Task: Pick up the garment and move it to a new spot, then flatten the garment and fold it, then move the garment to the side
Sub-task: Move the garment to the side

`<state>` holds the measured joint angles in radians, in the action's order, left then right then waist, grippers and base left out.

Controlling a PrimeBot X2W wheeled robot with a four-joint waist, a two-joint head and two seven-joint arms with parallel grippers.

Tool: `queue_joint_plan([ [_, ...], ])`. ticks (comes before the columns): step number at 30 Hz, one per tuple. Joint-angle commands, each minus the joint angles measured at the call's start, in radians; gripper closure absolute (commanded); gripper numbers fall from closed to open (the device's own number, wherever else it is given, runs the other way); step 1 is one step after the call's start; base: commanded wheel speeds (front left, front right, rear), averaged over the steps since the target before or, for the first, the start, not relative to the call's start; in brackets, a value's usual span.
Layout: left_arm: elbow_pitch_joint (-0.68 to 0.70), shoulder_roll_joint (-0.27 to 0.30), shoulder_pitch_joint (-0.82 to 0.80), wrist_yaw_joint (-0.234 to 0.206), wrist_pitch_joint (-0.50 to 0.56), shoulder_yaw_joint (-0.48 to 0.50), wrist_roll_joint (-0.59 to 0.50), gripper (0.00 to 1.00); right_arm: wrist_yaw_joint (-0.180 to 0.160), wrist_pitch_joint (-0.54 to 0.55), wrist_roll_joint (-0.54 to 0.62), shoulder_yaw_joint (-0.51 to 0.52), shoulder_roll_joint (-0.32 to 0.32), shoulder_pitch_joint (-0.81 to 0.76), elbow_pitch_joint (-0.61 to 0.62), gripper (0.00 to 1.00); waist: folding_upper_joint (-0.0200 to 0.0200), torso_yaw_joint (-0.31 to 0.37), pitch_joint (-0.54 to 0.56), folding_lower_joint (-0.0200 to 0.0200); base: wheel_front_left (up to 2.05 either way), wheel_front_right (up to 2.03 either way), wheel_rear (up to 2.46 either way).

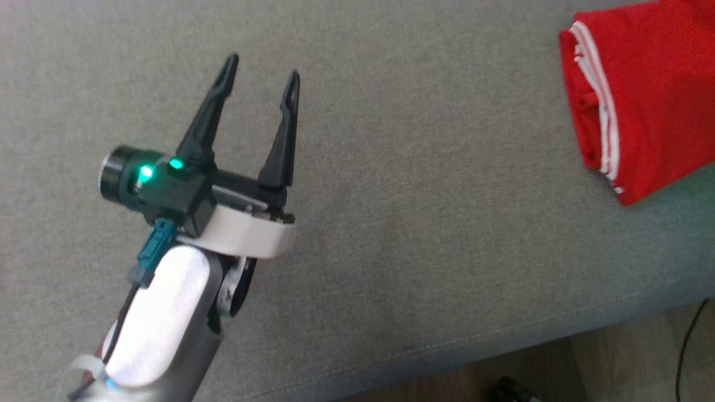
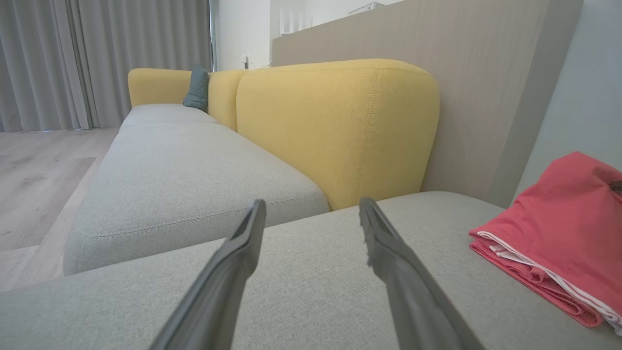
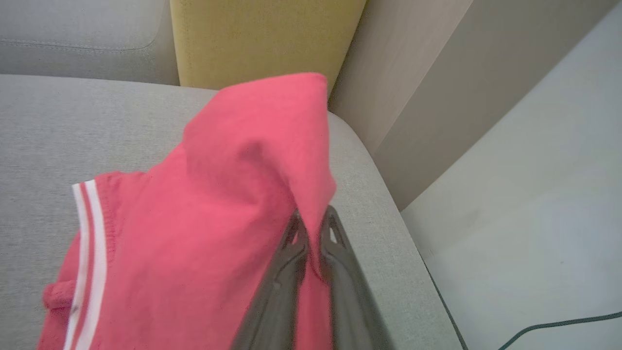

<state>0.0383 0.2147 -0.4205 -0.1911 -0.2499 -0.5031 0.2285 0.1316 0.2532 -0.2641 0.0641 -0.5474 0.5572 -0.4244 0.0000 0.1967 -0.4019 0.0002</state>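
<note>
- The garment (image 1: 642, 95) lies folded at the right end of the grey seat cushion (image 1: 419, 223). It sits at the head view's upper right and is cut off by the picture's edge.
- Its layered, white-striped edge faces the robot's left. That edge runs up and down the head view, leaning right toward the bottom.
- It is a soft red knit with two thin white stripes along a ribbed hem, stacked in several layers (image 2: 559, 233).
- The cushion is a coarse woven fabric with a stitched seam. Behind it stands a rounded yellow backrest (image 2: 335, 131).
- The left gripper (image 1: 262, 67) hangs over bare cushion, well apart from the garment. Its fingers are spread wide with nothing between them (image 2: 312, 204).
- The right gripper (image 3: 313, 216) has its fingers nearly together, pinching a fold of the garment (image 3: 218, 218). The cloth rises in a peak above the fingertips.
- A thin dark cable (image 1: 687, 346) crosses the floor beside the sofa.
</note>
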Motion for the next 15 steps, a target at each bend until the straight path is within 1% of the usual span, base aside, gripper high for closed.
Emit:
queue_joint_plan([
  [1, 0.040, 0.005, -0.047, 0.007, -0.012, 0.033, -0.013, 0.00, -0.001, -0.021, 0.021, 0.021, -0.032, 0.026, 0.016, 1.00, 0.0000, -0.008, -0.046, -0.0002, 0.00, 0.00, 0.00],
  [4, 0.040, -0.001, -0.072, 0.018, -0.012, 0.031, -0.020, 0.00, -0.001, -0.044, 0.070, 0.065, -0.023, 0.042, -0.020, 1.00, 0.0000, -0.017, -0.080, -0.0002, 0.00, 0.00, 0.00],
  [5, 0.039, -0.003, -0.079, 0.023, -0.012, 0.031, -0.021, 0.00, -0.001, -0.051, 0.082, 0.081, -0.017, 0.047, -0.036, 0.88, 0.0000, -0.021, -0.089, -0.0002, 0.00, 0.00, 0.00],
  [6, 0.038, -0.005, -0.085, 0.027, -0.012, 0.031, -0.023, 0.00, -0.001, -0.058, 0.094, 0.095, -0.012, 0.050, -0.050, 0.62, 0.0000, -0.025, -0.097, -0.0002, 0.00, 0.00, 0.00],
  [7, 0.036, -0.007, -0.090, 0.030, -0.012, 0.031, -0.025, 0.00, -0.001, -0.068, 0.098, 0.112, -0.003, 0.054, -0.065, 0.27, 0.0000, -0.029, -0.105, -0.0002, 0.00, 0.00, 0.00],
  [8, 0.033, -0.009, -0.095, 0.033, -0.012, 0.032, -0.026, 0.00, -0.001, -0.074, 0.103, 0.131, 0.006, 0.056, -0.080, 0.00, 0.0000, -0.033, -0.110, -0.0002, 0.00, 0.00, 0.00],
  [12, 0.026, -0.017, -0.102, 0.041, -0.012, 0.041, -0.029, 0.00, -0.001, -0.124, 0.129, 0.184, 0.025, 0.046, -0.123, 0.00, 0.0000, -0.052, -0.121, -0.0002, 0.00, 0.00, 0.00],
  [15, 0.018, -0.028, -0.090, 0.040, -0.012, 0.055, -0.028, 0.00, -0.001, -0.185, 0.143, 0.223, 0.045, 0.019, -0.125, 0.00, 0.0000, -0.073, -0.104, -0.0002, 0.00, 0.00, 0.00],
])
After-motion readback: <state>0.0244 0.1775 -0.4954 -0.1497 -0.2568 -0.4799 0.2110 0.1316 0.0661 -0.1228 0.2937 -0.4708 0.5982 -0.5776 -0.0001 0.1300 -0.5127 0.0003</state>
